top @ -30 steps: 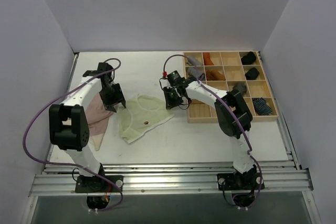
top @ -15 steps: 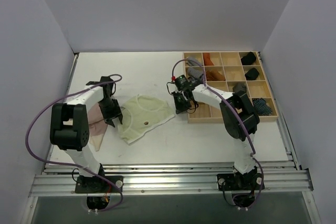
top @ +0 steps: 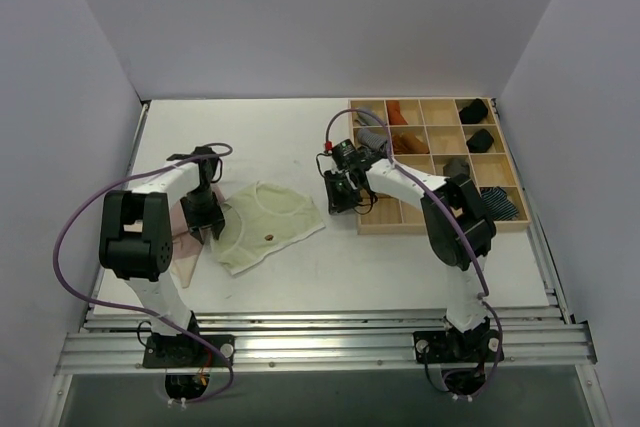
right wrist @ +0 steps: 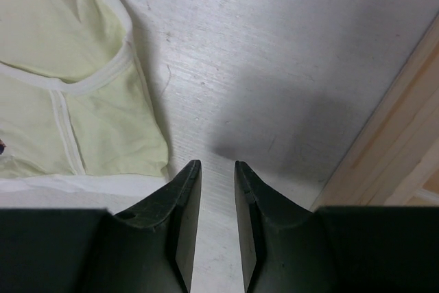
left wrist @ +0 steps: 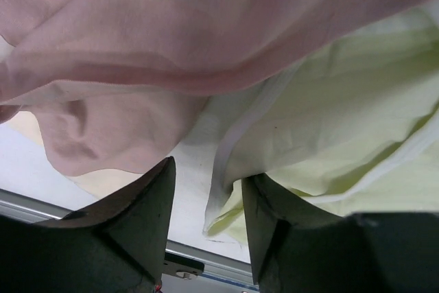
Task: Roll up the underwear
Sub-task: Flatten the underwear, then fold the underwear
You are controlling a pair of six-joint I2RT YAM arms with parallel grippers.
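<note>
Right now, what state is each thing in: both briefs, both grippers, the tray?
Yellow-green briefs, unrolled, spread flat on the table.
Pink briefs, unrolled, rumpled.
Left gripper, open at the briefs' edges, gripping nothing.
Right gripper, narrowly open, empty.
Tray, partly filled.

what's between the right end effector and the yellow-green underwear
Nothing visible. The right end effector is over bare table, and the yellow-green underwear lies close beside it with only tabletop between them. The wooden tray sits on its other side.
</note>
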